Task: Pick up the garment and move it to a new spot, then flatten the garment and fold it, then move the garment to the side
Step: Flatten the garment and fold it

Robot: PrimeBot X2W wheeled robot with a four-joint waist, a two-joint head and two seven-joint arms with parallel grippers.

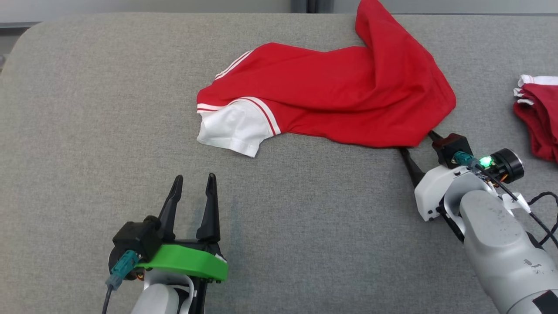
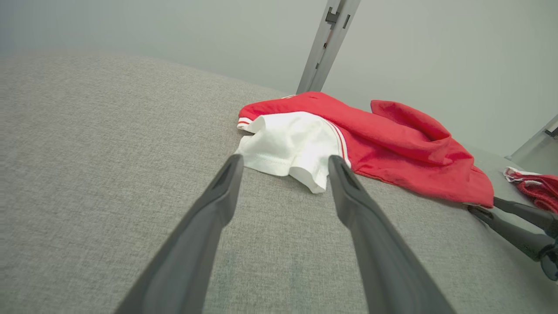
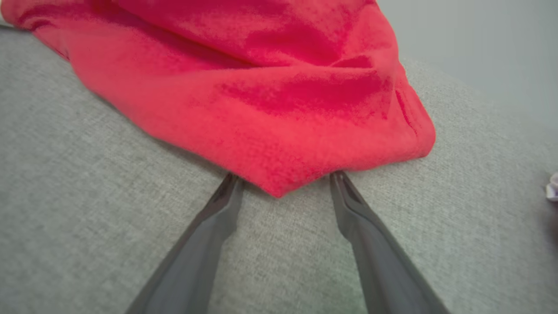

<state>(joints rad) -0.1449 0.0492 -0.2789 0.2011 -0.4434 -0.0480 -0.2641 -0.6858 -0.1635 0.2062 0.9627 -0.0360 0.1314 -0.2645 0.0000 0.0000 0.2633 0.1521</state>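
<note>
The garment point(image 1: 331, 96) is a red shirt with a white, red-striped sleeve point(image 1: 233, 131), lying crumpled on the grey padded surface point(image 1: 87, 131); one part runs over the far edge. My left gripper point(image 1: 194, 179) stands open a short way in front of the white sleeve point(image 2: 287, 144), touching nothing. My right gripper point(image 1: 417, 141) is open at the garment's near right hem. Its fingertips point(image 3: 231, 181) reach the edge of the red cloth point(image 3: 261, 87), and a corner of the hem lies between them. In the left wrist view the right gripper point(image 2: 484, 207) sits low against the surface.
A second red-and-white cloth bundle point(image 1: 538, 117) lies at the right edge, close to my right arm point(image 1: 492, 226). A grey metal post point(image 2: 327, 43) stands behind the surface's far edge. Bare grey surface stretches to the left and front.
</note>
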